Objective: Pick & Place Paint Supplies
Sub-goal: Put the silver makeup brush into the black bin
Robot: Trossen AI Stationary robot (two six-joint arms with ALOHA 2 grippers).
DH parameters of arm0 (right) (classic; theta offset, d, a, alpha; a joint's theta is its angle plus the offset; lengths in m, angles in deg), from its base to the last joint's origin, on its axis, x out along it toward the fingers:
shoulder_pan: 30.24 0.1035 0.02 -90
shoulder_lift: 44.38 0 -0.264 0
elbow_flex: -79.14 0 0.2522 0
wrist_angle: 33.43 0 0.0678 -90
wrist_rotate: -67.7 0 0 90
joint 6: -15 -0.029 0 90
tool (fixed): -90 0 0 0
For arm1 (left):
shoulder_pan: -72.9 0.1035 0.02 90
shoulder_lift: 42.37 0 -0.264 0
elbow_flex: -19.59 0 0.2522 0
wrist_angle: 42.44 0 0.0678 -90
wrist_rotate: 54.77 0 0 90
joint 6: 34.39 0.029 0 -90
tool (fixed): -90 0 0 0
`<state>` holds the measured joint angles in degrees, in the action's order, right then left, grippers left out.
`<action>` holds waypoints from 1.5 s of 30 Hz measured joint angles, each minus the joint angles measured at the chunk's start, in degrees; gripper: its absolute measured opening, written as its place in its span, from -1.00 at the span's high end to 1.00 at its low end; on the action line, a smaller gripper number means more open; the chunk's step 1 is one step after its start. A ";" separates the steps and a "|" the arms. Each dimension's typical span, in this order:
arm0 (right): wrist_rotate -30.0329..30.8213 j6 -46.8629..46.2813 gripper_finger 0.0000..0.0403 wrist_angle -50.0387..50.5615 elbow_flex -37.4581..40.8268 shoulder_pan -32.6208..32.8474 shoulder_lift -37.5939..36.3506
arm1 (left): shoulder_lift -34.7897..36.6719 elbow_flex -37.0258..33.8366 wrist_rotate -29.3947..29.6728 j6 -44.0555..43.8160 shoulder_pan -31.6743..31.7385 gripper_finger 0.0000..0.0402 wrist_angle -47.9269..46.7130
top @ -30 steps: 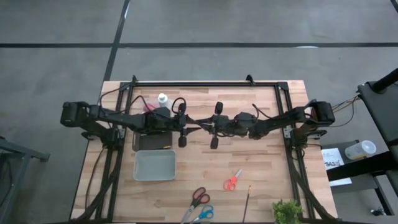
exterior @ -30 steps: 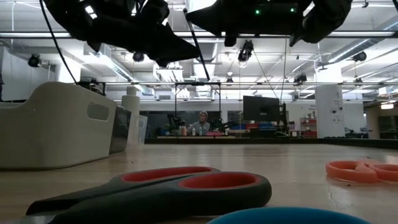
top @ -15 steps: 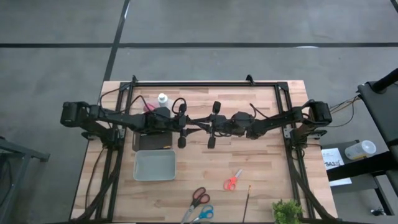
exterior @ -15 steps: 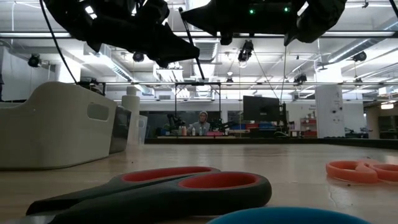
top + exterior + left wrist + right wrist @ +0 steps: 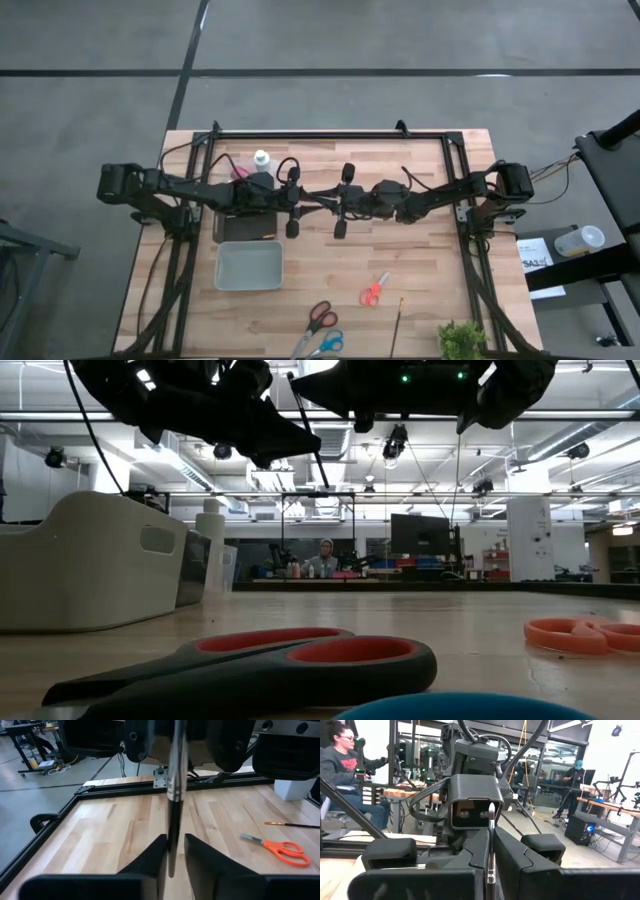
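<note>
My two arms meet above the table's middle, a thin brush (image 5: 174,795) between us, my right gripper (image 5: 491,855) pinching it tight, my left gripper (image 5: 174,851) closing around it, white bottle (image 5: 261,159) by the table's far edge.

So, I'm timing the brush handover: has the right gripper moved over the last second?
Yes, slightly: in the high view the right gripper has slid a little toward the picture's left, judged against the unmoved orange scissors.

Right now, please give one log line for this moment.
phase: brush handover | right gripper: shut on brush | left gripper: open around brush
</note>
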<state>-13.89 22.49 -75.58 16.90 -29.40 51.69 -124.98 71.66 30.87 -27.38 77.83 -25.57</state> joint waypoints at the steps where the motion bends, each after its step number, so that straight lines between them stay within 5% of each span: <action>1: -0.09 0.00 0.90 0.00 0.01 0.00 0.00 | 0.00 0.00 0.00 0.00 0.00 0.70 0.01; 6: -0.29 0.00 0.90 0.01 0.05 0.01 0.00 | 0.00 0.00 0.02 -0.04 0.04 0.93 -0.02; 45: 0.47 0.64 0.90 1.64 0.05 0.00 -0.09 | 0.02 -0.07 -0.17 -0.07 0.02 0.89 -0.93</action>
<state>-13.42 23.13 -73.94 16.96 -29.40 51.61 -124.96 71.59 30.69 -27.45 77.85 -26.51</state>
